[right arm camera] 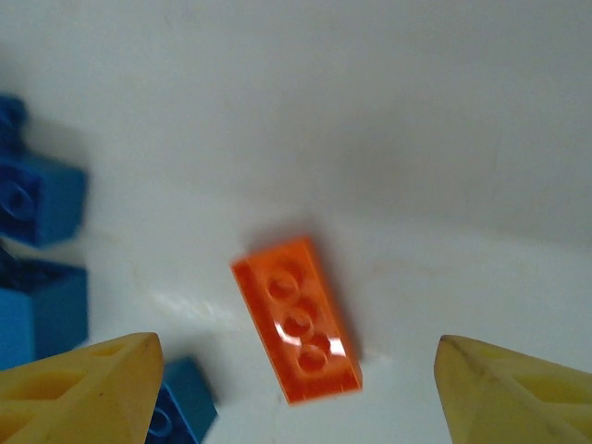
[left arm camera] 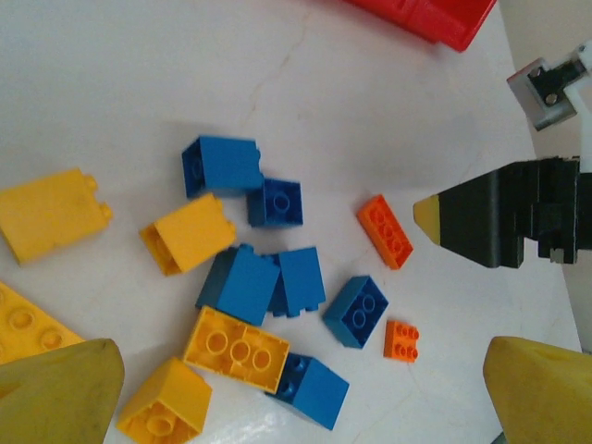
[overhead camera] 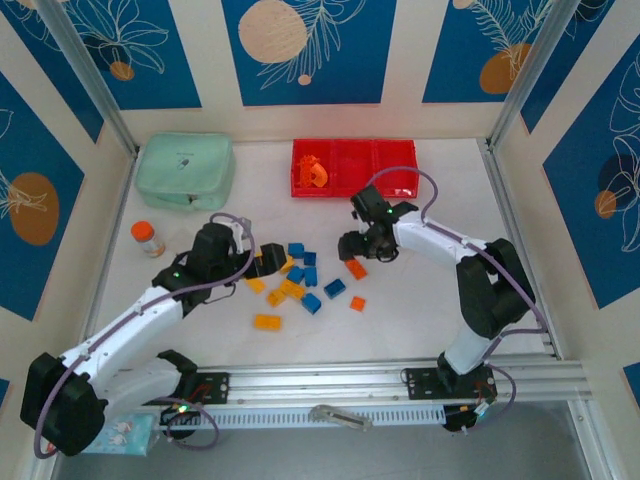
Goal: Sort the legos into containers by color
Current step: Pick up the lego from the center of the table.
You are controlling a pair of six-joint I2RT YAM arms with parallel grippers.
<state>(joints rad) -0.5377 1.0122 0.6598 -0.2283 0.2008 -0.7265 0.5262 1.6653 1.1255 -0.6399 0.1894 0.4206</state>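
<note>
Orange brick (right arm camera: 296, 319) skewed under my right gripper (right arm camera: 291, 347), fingers spread, nothing held; closing now may pivot brick out.

This looks like a robot lab, in a small test booth. Two robot arms, the left arm (overhead camera: 130, 330) and the right arm (overhead camera: 480, 290), are bolted to a metal rail (overhead camera: 380, 385) at the near edge of a white table (overhead camera: 420, 300). Wires (overhead camera: 402, 169) loop off the arms. Metal posts (overhead camera: 88, 75) hold up walls (overhead camera: 310, 50) made of blue boards with leaf pictures. The walls close the table in on three sides. A few things lie on the table: legos (overhead camera: 300, 285), a red tray (overhead camera: 355, 165), a green pouch (overhead camera: 186, 170) and a small bottle (overhead camera: 148, 238).
</note>
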